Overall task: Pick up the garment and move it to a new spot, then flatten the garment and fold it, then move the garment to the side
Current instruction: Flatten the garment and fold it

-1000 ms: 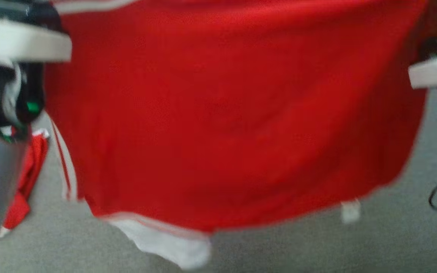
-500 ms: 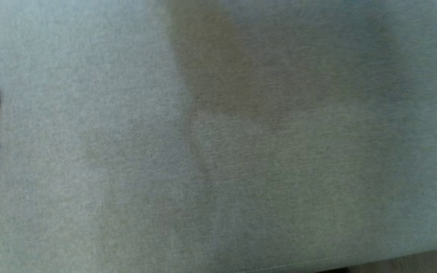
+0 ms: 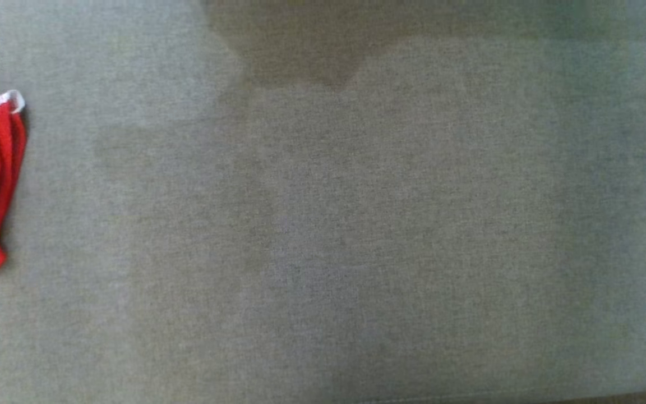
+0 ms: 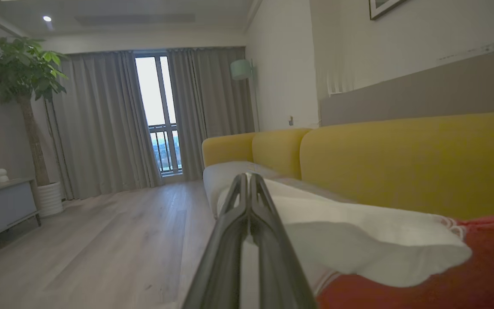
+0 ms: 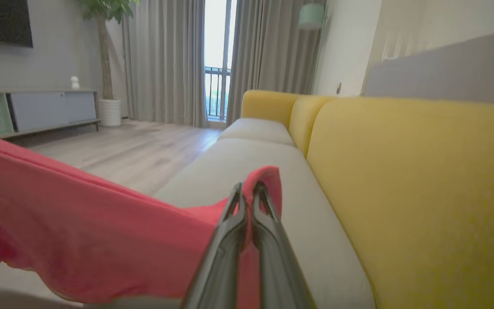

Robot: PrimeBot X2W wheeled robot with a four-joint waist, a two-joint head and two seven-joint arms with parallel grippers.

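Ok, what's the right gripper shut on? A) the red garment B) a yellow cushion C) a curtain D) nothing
A: in the right wrist view the right gripper is shut, with the garment pinched between its jaws.

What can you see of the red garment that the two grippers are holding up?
The garment is thin, soft red cloth with a white panel edged by narrow striped trim. It hangs above the grey sofa seat, slack and creased rather than flat. The right gripper is shut on a red edge that loops over its fingertips, the cloth stretching away to that view's left. The left gripper is shut on the white part.
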